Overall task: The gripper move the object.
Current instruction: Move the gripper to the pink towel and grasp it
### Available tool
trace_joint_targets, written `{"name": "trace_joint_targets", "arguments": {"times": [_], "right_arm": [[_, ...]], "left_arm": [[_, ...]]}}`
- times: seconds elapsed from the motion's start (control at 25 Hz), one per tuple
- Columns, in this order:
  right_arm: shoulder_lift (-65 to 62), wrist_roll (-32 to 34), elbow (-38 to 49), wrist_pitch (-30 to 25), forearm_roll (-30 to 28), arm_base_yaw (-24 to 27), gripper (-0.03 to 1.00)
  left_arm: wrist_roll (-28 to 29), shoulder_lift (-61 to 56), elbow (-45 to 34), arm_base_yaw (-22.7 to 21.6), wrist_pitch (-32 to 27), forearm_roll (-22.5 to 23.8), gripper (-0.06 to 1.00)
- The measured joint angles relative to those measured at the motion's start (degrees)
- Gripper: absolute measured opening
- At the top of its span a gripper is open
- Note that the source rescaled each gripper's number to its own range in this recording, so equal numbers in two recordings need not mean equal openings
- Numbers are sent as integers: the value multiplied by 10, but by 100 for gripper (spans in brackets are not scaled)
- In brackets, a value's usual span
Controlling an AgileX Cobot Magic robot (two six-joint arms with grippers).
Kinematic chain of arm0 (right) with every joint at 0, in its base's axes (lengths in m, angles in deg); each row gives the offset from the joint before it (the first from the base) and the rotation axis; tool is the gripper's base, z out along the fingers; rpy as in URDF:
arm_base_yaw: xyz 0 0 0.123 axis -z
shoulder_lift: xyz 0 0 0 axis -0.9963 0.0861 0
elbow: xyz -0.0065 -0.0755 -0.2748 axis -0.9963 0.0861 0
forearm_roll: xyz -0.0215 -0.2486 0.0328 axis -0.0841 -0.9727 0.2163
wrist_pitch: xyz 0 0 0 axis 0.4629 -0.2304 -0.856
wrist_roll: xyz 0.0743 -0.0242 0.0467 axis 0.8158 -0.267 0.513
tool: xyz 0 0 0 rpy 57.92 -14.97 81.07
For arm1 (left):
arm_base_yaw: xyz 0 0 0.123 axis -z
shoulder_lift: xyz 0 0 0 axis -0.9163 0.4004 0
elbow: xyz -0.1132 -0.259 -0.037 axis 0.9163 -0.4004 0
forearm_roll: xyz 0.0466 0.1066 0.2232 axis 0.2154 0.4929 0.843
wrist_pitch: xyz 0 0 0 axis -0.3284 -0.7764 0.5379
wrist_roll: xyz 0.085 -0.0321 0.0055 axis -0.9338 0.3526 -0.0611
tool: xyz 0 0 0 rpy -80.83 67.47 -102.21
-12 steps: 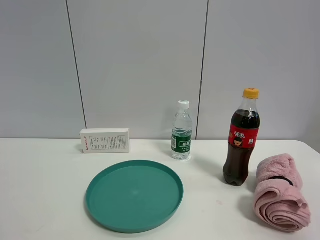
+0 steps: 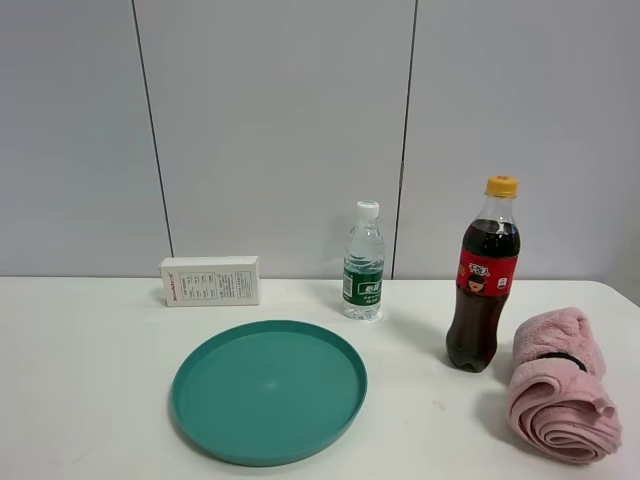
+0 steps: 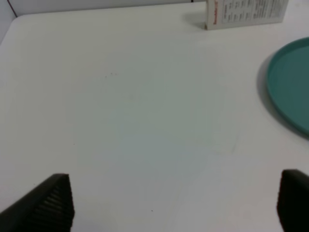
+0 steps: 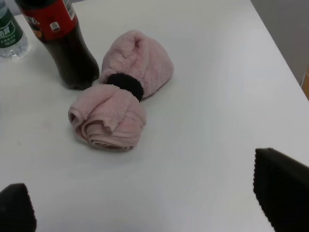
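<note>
A teal plate (image 2: 268, 390) lies empty at the front middle of the white table (image 2: 80, 380). A white box (image 2: 211, 281) and a water bottle (image 2: 364, 265) stand behind it. A cola bottle (image 2: 483, 285) stands to the right, next to a rolled pink towel (image 2: 560, 395) with a black band. Neither gripper shows in the high view. In the left wrist view my left gripper (image 3: 171, 203) is open and empty over bare table, left of the plate (image 3: 292, 87). In the right wrist view my right gripper (image 4: 149, 200) is open and empty, short of the towel (image 4: 120, 92).
The table's right edge (image 4: 275, 43) runs close to the towel. The box (image 3: 246, 12) stands near the back wall. The cola bottle (image 4: 67, 43) and the water bottle (image 4: 10, 34) stand beyond the towel in the right wrist view.
</note>
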Motion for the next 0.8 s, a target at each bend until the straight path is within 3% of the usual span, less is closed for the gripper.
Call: {"name": "trace_joint_targets", "arguments": {"times": [0.8], "right_arm": [[0, 0, 0, 0, 0, 0, 87]], "left_arm": [[0, 0, 0, 0, 0, 0, 100]]}}
